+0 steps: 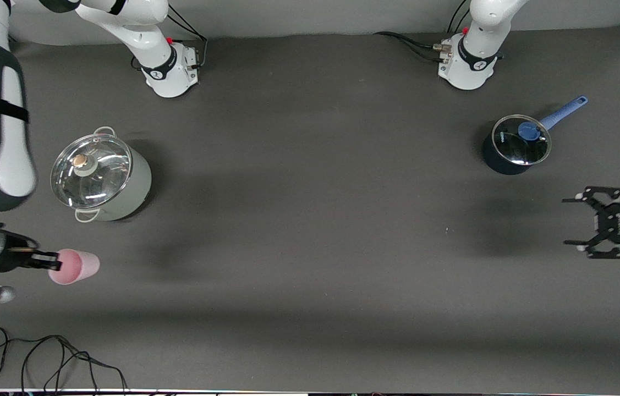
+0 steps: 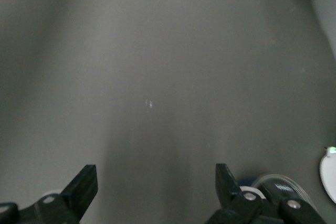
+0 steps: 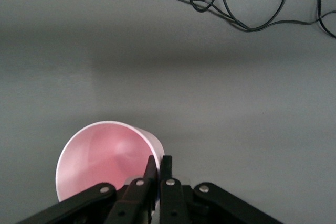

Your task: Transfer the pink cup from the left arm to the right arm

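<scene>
The pink cup (image 1: 76,266) is a small pale-pink tumbler at the right arm's end of the table. My right gripper (image 1: 55,263) is shut on its rim, one finger inside and one outside. The right wrist view shows the cup's open mouth (image 3: 100,156) with the right gripper (image 3: 159,162) pinched on the rim, over bare dark mat. My left gripper (image 1: 569,220) is open and empty at the left arm's end, over bare mat. In the left wrist view the left gripper (image 2: 155,178) has its jaws wide apart with nothing between them.
A large pale-green pot with a glass lid (image 1: 100,176) stands beside the right arm, farther from the front camera than the cup. A dark blue saucepan with a lid and blue handle (image 1: 516,144) stands near the left arm's base. A black cable (image 1: 56,357) lies along the front edge.
</scene>
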`<state>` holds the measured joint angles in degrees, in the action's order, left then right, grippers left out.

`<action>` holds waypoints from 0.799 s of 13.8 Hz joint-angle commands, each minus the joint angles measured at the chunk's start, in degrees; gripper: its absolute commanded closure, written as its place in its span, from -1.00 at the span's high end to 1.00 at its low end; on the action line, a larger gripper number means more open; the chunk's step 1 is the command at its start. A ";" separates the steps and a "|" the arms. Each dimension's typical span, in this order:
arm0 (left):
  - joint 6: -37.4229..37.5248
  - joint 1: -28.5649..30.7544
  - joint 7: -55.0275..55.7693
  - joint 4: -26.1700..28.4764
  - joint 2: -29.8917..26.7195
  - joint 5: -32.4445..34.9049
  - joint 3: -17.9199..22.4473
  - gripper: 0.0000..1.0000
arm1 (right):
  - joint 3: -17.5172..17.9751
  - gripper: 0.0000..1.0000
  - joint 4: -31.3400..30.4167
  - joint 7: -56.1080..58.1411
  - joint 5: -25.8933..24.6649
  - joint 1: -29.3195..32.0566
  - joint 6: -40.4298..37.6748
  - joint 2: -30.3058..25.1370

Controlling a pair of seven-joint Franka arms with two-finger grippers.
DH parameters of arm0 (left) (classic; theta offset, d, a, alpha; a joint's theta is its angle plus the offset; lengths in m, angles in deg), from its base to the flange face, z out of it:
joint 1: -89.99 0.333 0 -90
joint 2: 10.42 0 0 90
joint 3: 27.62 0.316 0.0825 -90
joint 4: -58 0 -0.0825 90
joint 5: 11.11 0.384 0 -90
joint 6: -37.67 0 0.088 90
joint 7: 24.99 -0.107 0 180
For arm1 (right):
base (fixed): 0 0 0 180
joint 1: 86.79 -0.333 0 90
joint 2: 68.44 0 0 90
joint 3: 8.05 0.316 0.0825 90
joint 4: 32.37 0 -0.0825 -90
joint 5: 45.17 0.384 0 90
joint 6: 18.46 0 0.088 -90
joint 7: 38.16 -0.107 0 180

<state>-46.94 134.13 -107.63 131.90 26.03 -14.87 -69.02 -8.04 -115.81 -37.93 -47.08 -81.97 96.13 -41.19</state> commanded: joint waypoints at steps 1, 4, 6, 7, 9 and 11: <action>0.14 -0.20 9.22 3.01 -8.13 7.52 0.71 1.00 | -0.27 -1.00 -11.81 0.66 -2.13 -0.33 10.71 -4.05; -0.03 -0.02 18.45 2.31 -12.10 9.83 0.71 1.00 | -0.36 -1.00 -13.76 0.48 -2.13 -1.30 15.13 -2.57; 0.05 -0.63 28.71 2.21 -16.30 13.41 0.62 1.00 | -0.36 -1.00 -15.69 1.09 -2.22 -0.95 19.59 -0.89; 0.32 -0.81 33.63 2.21 -17.80 14.48 0.18 1.00 | -0.36 -1.00 -18.05 1.18 -2.22 -1.03 24.32 -0.02; 0.41 -0.64 43.04 2.65 -20.09 14.14 0.18 1.00 | -0.36 -1.00 -20.18 1.27 -2.22 -0.59 30.24 1.74; 2.77 -0.81 54.46 2.65 -21.33 13.70 -0.17 1.00 | -0.36 -1.00 -20.01 1.36 -2.22 -0.15 32.79 3.94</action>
<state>-45.58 133.51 -62.79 132.55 7.32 -1.73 -69.44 -8.38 -135.47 -37.69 -48.43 -82.60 125.94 -38.34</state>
